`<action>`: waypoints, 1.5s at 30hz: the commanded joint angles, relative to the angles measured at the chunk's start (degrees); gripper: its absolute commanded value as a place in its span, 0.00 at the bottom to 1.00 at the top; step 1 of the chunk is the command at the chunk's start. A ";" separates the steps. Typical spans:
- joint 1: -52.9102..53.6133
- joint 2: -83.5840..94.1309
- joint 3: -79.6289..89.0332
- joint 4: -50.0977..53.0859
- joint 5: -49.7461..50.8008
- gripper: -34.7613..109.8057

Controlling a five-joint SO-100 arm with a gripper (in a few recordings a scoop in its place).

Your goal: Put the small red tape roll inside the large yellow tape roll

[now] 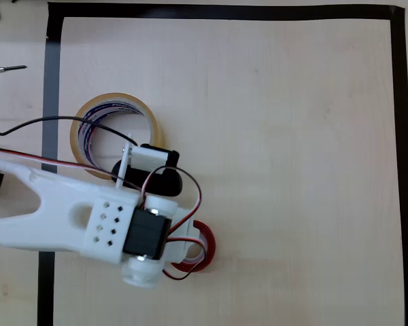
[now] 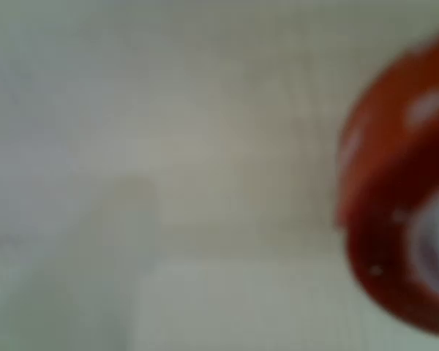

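Pale wood-grain table (image 1: 292, 136), work area framed by a black tape border (image 1: 398, 136). A thin dark-tipped tool (image 1: 7, 68) lies outside the border at upper left of the overhead view.

Gripper (image 1: 183, 255): sits low over the small red tape roll (image 1: 202, 252), at the lower middle of the overhead view. The white arm body and black servo cover the fingers from above; the jaws are part open, but I cannot tell whether they grip anything. Wrist view is badly out of focus; the small red tape roll (image 2: 399, 212) fills its right edge, very close to the lens, with a pale blurred shape at bottom centre that may be a finger, not certain.

Red roll: flat on the table, partly under the gripper, only its right arc and a bit of white core visible from above.

Large yellow tape roll (image 1: 115, 129): flat, up and left of the red roll, apart from it, just inside the left border strip. The arm's link and wires cross over its lower edge.

Judgement: grasp stage, transfer not begun.

Risks:
- Jaws may close off-centre on the glossy ring and squirt it sideways.
- Roll may tilt in the grip and catch on the yellow rim at drop.
- Trailing wires or the arm link could nudge the yellow roll during the swing.
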 commanded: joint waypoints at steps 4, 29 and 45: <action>1.41 4.92 0.62 -1.67 -2.29 0.44; 2.46 -3.87 0.18 -8.70 -2.72 0.24; -1.23 20.13 -17.67 5.45 -1.93 0.24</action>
